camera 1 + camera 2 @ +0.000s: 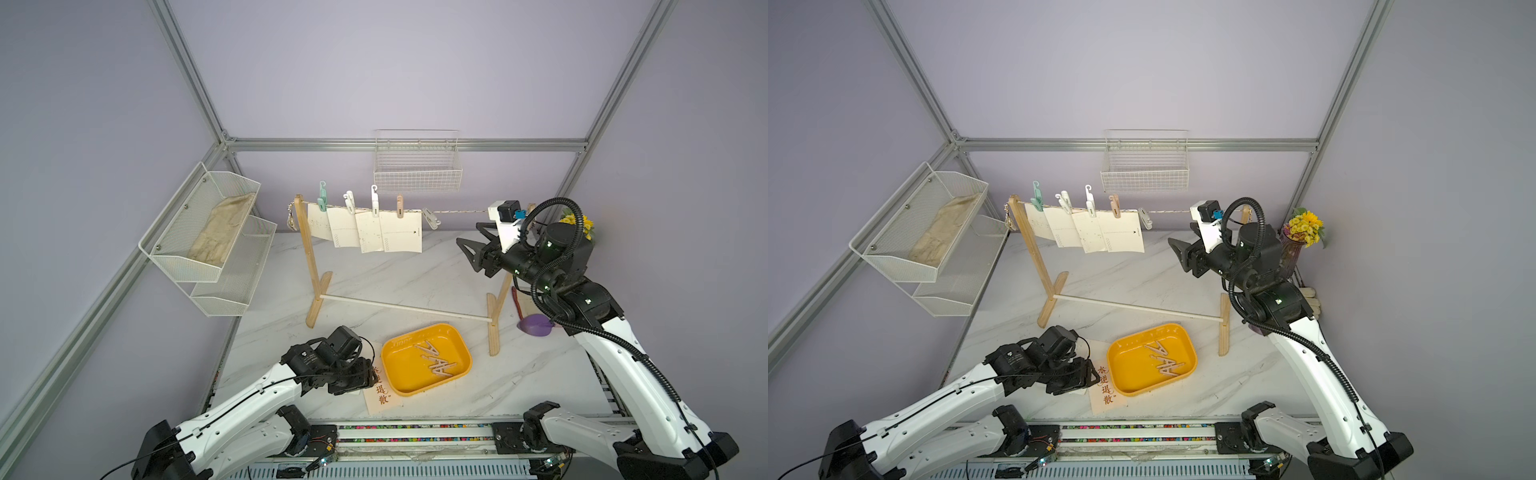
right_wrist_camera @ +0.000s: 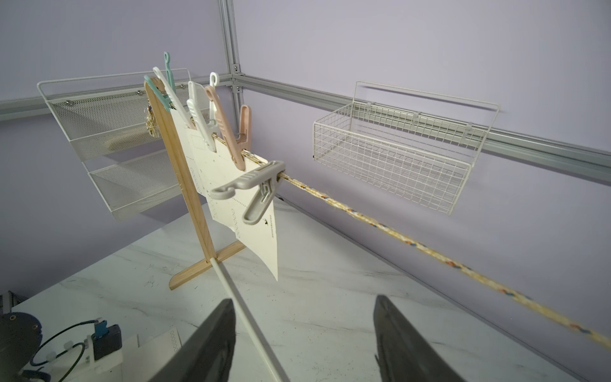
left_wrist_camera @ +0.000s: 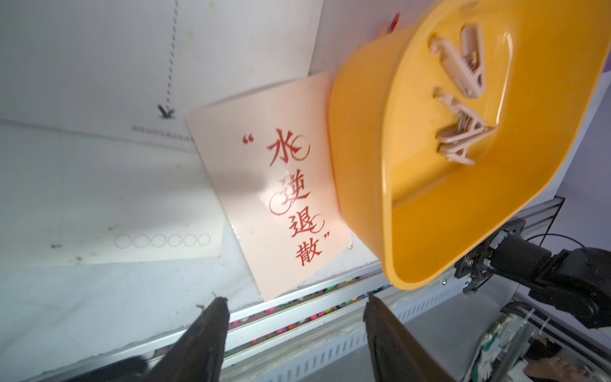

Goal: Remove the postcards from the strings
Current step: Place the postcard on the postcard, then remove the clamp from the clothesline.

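Rope: the twisted beige rope (image 1: 457, 211) runs tight between the two wooden posts (image 1: 309, 257). A white rod (image 1: 399, 307) joins the feet down low.

On the line: four hanging postcards (image 1: 401, 237), all cream, are bunched up at the left-post end and overlap like shingles. The stretch of rope toward the right post is bare.

Pegs: the clothespins (image 1: 375, 201) on the cards are a green one, two white and a tan one, each biting a card's top edge. A grey clothespin (image 2: 251, 188) sits tilted on the rope just beside the last card. I can't tell if it catches that card's corner.

Off the line: a pink postcard (image 3: 281, 198) with red-brown calligraphy lies flat on the marble table (image 1: 415, 274) near the front edge. There are loose cream postcards (image 3: 99, 198) flat next to it.

Tray: the yellow tray (image 1: 405, 372) is right beside the pink one, and its rim overlaps that card's edge. A few tan clothespins (image 1: 436, 361) lie inside.

Left gripper: the left gripper (image 3: 296, 297) is low over the table cards, jaws spread wide with nothing between them.

Right gripper: the right gripper (image 2: 304, 299) is up by the right post, aimed along the rope at the hanging cards and well apart from them. Its jaws are wide and empty too.

Around: there's a wire basket (image 1: 417, 178) on the back wall and a mesh shelf (image 1: 178, 266) on the left wall with a beige cloth (image 1: 220, 232) in its top tier. Yellow flowers (image 1: 1304, 224) stand in the back right corner.
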`<state>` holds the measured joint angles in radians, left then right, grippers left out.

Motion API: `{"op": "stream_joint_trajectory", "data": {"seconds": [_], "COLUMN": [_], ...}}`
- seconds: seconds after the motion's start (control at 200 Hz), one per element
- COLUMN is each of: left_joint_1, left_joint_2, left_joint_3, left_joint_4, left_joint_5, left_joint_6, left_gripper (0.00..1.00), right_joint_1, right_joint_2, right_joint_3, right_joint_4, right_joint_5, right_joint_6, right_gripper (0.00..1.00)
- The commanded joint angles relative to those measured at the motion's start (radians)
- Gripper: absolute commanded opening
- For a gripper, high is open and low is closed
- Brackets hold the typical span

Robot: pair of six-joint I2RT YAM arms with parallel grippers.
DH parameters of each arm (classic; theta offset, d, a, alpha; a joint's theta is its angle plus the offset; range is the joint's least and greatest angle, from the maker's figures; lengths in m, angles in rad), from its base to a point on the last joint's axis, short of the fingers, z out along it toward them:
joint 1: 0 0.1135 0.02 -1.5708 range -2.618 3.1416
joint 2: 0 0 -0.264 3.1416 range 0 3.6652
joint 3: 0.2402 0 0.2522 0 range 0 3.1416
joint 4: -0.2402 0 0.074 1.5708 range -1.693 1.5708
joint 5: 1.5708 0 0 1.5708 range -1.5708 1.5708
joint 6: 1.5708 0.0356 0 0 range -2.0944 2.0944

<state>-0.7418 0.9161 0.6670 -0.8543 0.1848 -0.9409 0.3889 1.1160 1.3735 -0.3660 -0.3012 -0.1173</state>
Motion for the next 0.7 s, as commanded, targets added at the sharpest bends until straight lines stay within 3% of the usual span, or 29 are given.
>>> {"op": "stream_joint_trajectory", "data": {"seconds": [0.0, 0.07, 0.135, 0.29, 0.555, 0.695], "left_joint_1": [0.005, 0.004, 0.004, 0.004, 0.004, 0.004], "left_joint_2": [-0.036, -0.059, -0.079, -0.099, -0.043, -0.008], "left_joint_3": [0.097, 0.112, 0.111, 0.109, 0.114, 0.113], "left_joint_4": [0.037, 0.107, 0.193, 0.373, 0.532, 0.563], "left_joint_5": [-0.179, -0.232, -0.271, -0.346, -0.359, -0.336], "left_joint_6": [0.056, 0.085, 0.123, 0.224, 0.296, 0.301], "left_gripper": [0.68, 0.7, 0.72, 0.76, 0.79, 0.8], "right_joint_1": [0.006, 0.005, 0.005, 0.005, -0.014, -0.034], "right_joint_2": [-0.015, -0.003, 0.009, 0.066, 0.204, 0.222], "right_joint_3": [0.047, 0.081, 0.112, 0.212, 0.292, 0.245], "right_joint_4": [-0.006, 0.012, 0.06, 0.084, 0.078, 0.073], "right_joint_5": [-0.022, -0.032, -0.054, -0.062, -0.262, -0.307], "right_joint_6": [-0.001, 0.095, 0.266, 0.615, 1.149, 1.291], "right_gripper": [0.69, 0.74, 0.85, 0.96, 0.97, 0.97]}}
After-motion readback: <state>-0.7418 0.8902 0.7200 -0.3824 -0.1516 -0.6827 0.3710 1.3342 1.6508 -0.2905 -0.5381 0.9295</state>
